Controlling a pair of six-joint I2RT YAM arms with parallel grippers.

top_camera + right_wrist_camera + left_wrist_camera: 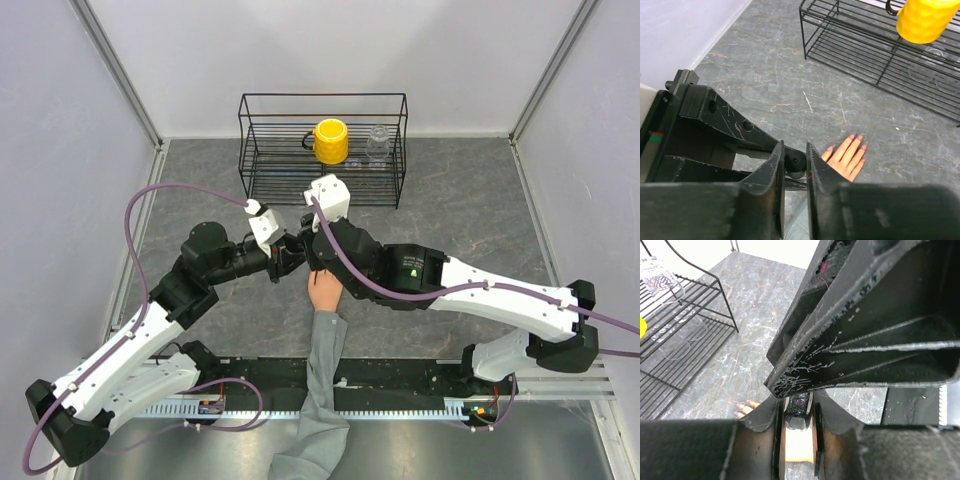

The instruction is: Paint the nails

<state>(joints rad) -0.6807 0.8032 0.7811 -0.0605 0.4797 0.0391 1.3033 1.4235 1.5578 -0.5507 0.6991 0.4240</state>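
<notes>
Pink nails (pixel 860 137) — clearest from right wrist

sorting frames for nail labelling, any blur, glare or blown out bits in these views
Top external: even light, sharp, but the mannequin hand is small and partly hidden by the right arm; left wrist: wall at top blown out white, that arm's dark shell looms soft, small bottle beneath it clear; right wrist: hand and tabletop crisp, near fingers slightly soft.

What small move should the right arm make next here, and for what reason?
Probably close the right gripper firmly on the black cap, then lift it. The left gripper is shut on the small bottle, the cap sits between the right jaws, and the mannequin hand lies just beyond.
</notes>
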